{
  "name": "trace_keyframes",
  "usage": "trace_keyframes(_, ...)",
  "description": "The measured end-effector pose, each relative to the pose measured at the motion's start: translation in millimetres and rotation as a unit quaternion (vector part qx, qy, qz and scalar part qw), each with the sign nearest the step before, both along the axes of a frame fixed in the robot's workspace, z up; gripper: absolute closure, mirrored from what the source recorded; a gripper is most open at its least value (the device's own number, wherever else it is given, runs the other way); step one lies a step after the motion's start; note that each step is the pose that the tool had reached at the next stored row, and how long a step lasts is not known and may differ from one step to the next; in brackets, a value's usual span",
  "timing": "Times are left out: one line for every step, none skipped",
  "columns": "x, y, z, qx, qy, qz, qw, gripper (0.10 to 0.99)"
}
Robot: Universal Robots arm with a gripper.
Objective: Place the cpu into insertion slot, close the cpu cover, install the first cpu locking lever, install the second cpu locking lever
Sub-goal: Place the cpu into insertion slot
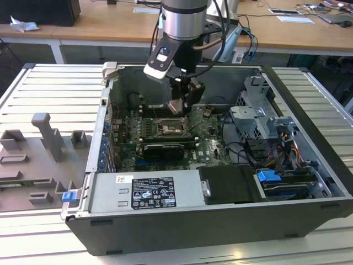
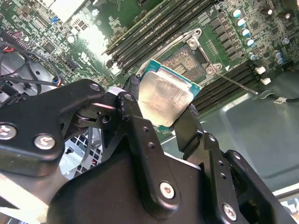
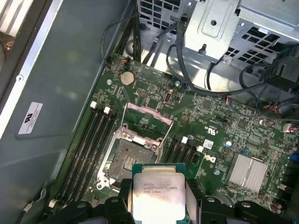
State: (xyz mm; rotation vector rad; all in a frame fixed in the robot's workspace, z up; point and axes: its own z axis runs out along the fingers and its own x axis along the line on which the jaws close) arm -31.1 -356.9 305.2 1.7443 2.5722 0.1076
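My gripper (image 1: 178, 106) hangs inside the open computer case, shut on the cpu (image 2: 164, 97), a flat square chip with a pale metal top. The black fingers (image 2: 129, 105) clamp it on two opposite edges. The cpu (image 3: 158, 190) hovers above the green board, just off to one side of the insertion slot (image 3: 128, 159), whose dark contact field lies bare inside its silvery rim. The cpu cover (image 3: 148, 116) stands flipped up at the slot's far edge. A thin wire lever (image 2: 238, 87) sticks out beside the insertion slot (image 2: 188, 58).
Long black memory slots (image 3: 88, 140) flank the socket on both sides. A metal drive cage (image 1: 259, 118) and loose cables (image 1: 242, 152) fill the exterior view's right of the case. The power supply (image 1: 146, 193) lies along the front. Grey fixtures (image 1: 47, 138) stand outside, left.
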Motion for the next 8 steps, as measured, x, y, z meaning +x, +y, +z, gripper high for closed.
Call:
trace_keyframes(0.0,0.0,-0.9,0.0000,0.0000,0.000,1.0000,0.545)
trace_keyframes(0.0,0.0,-2.0,0.0001,0.0000,0.000,1.0000,0.545)
trace_keyframes(0.0,0.0,-2.7,0.0000,0.0000,0.000,1.0000,0.545)
trace_keyframes(0.0,0.0,-3.2,0.0001,0.0000,0.000,1.0000,0.545)
trace_keyframes(0.0,0.0,-3.9,0.0000,0.0000,0.000,1.0000,0.545)
trace_keyframes(0.0,0.0,-4.3,0.0001,0.0000,0.000,1.0000,0.545)
trace_keyframes(0.0,0.0,-5.1,0.0000,0.0000,0.000,1.0000,0.545)
trace_keyframes(0.0,0.0,-5.5,0.0000,0.0000,0.000,1.0000,0.545)
